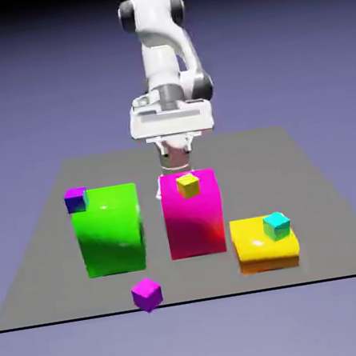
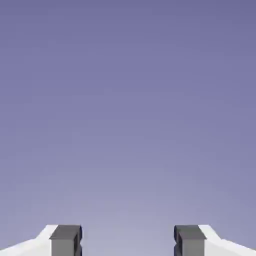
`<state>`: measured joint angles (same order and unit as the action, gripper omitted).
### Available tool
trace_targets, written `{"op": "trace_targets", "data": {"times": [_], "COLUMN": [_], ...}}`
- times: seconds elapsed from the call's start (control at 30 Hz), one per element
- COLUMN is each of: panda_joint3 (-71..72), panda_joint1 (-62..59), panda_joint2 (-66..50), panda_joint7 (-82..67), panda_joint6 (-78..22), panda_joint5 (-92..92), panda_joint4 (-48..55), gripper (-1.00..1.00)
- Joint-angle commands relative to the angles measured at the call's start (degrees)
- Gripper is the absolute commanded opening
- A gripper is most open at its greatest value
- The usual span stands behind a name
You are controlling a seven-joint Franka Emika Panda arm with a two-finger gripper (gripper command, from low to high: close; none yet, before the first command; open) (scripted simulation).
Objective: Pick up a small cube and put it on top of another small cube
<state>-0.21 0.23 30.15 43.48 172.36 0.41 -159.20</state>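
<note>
Gripper [image 2: 128, 242]: released; the two grey fingertips [image 2: 65, 240] stand apart with only plain backdrop between them, nothing grasped.
Gripper position: raised above the worktop [image 1: 313, 192], behind the large pink block [image 1: 193, 215] in the exterior view, in full view above it.
Purple cube [image 1: 147, 294]: on the worktop near its front edge, well apart from the gripper, toward the camera and to the exterior view's left.
Blue cube [image 1: 75, 200]: purple top face, at the upper back corner of the green block [image 1: 108, 230], to the exterior view's left of the gripper.
Yellow cube [image 1: 188, 185]: on top of the pink block, just in front of the gripper.
Cyan cube [image 1: 276, 225]: on the flat yellow block [image 1: 263, 245], to the exterior view's right of the gripper.
</note>
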Motion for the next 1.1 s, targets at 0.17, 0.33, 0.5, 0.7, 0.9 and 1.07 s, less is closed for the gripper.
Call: {"op": "trace_targets", "data": {"times": [0.17, 0.33, 0.5, 0.7, 0.9, 1.07], "panda_joint3": [-1.0, -1.9, -2.8, -3.8, -4.6, -3.4], "panda_joint1": [-2.3, -4.2, -6.1, -8.4, -10.3, -10.7], "panda_joint2": [-12.5, -22.8, -33.2, -45.7, -56.0, -63.9], "panda_joint7": [5.1, 9.3, 13.6, 18.7, 22.9, 21.5], "panda_joint6": [-8.2, -15.0, -21.8, -30.0, -36.8, -28.9], "panda_joint5": [2.1, 3.8, 5.5, 7.6, 9.3, 11.1], "panda_joint4": [9.0, 16.5, 24.0, 32.9, 40.4, 40.4], "gripper": [0.00, 0.00, 0.00, 0.00, 0.00, -1.00]}}
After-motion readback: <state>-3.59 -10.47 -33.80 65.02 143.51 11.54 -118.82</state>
